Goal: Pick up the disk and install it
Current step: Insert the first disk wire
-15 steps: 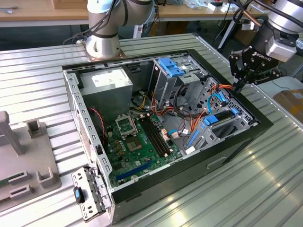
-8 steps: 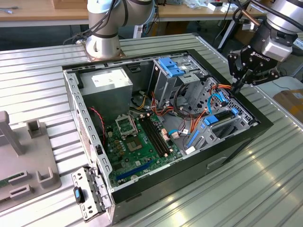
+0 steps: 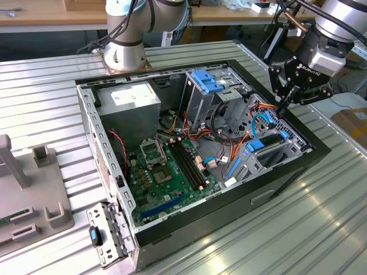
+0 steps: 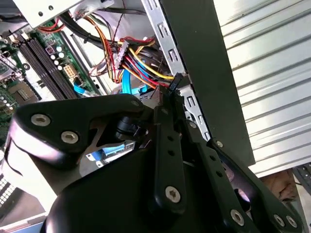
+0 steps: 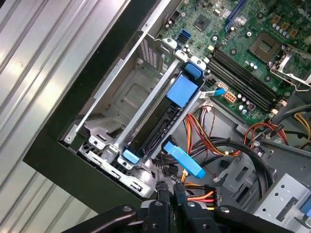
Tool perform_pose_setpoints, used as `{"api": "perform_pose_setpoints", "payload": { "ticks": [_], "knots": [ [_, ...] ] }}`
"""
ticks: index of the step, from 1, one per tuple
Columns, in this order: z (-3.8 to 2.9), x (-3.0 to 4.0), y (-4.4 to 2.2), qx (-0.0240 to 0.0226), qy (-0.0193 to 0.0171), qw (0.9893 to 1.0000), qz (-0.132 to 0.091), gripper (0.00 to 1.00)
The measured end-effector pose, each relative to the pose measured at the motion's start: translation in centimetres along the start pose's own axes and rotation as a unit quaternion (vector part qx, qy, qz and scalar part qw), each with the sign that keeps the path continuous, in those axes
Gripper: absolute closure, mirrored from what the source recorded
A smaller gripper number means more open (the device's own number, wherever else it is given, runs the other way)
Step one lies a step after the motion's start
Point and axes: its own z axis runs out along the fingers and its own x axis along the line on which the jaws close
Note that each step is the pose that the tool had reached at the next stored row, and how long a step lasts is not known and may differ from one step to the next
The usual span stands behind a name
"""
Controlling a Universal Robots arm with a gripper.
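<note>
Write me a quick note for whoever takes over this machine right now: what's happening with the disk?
End effector: shut, a black cable connector in it, hovering beside the cable bundle at a corner of the open computer case.
Disk: standing on edge in its bay inside the case, blue carrier around it.
Done: it seems picked up and placed in the bay.
Left: I cannot tell whether it is fully seated, so check that.
</note>
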Motion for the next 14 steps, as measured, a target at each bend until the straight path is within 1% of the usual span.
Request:
{"api": "perform_pose_setpoints", "payload": {
  "ticks": [1, 2, 4, 6, 8, 9, 12, 14],
  "knots": [
    [0.00, 0.00, 0.00, 0.0000, 0.0005, 0.9998, 0.018, 0.84],
    [0.01, 0.00, 0.00, 0.0000, 0.0013, 0.9990, 0.044, 0.84],
    [0.01, 0.00, 0.00, 0.0003, 0.0014, 0.9982, 0.060, 0.84],
    [0.01, 0.00, 0.00, 0.0028, -0.0024, 0.9975, 0.070, 0.84],
    [0.01, 0.00, 0.00, 0.0090, -0.0121, 0.9961, 0.087, 0.84],
    [0.01, 0.01, 0.00, 0.0110, -0.0152, 0.9956, 0.092, 0.84],
    [0.01, 0.02, 0.01, 0.0112, -0.0155, 0.9955, 0.093, 0.84],
    [0.00, 0.11, 0.08, 0.0123, -0.0173, 0.9953, 0.095, 0.84]
  ]
}}
